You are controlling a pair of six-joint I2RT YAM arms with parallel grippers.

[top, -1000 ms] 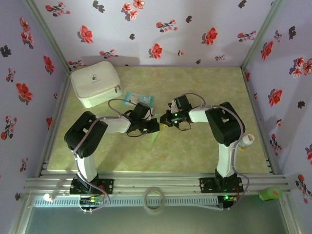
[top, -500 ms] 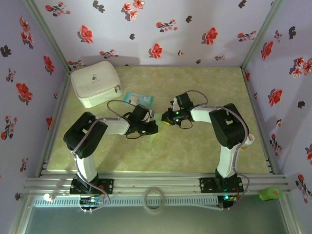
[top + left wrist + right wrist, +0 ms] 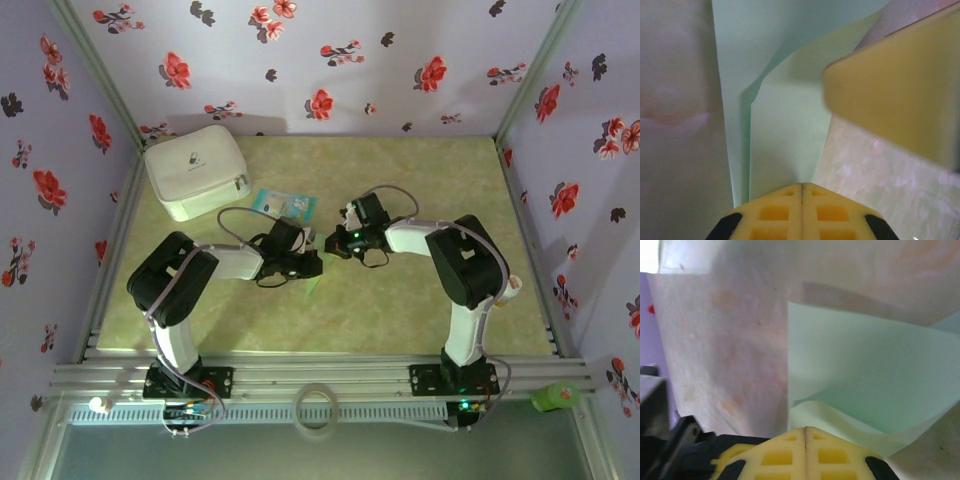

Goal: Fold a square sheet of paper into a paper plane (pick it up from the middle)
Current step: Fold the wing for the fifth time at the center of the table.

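The square sheet of paper point(image 3: 318, 284) is pale mint green and creased, and lies on the table between the two arms. A small part of it shows below the left gripper point(image 3: 318, 262). In the left wrist view the folded paper point(image 3: 785, 125) runs from the shut left gripper point(image 3: 802, 184) away across the table. A yellow finger of the right gripper point(image 3: 895, 100) hangs over the paper's right edge. The right gripper point(image 3: 333, 250) faces the left one, almost touching it. In the right wrist view the right gripper point(image 3: 805, 428) is shut, and a flap of the paper point(image 3: 860, 370) curls up to it.
A white zipped pouch point(image 3: 196, 170) stands at the back left. A small blue-and-white packet point(image 3: 283, 203) lies just behind the grippers. A tape roll point(image 3: 318, 408) and a green object point(image 3: 555, 397) rest on the front rail. Flowered walls close in three sides.
Both grippers have barely moved, staying tip to tip over the paper. The paper has kept its place.
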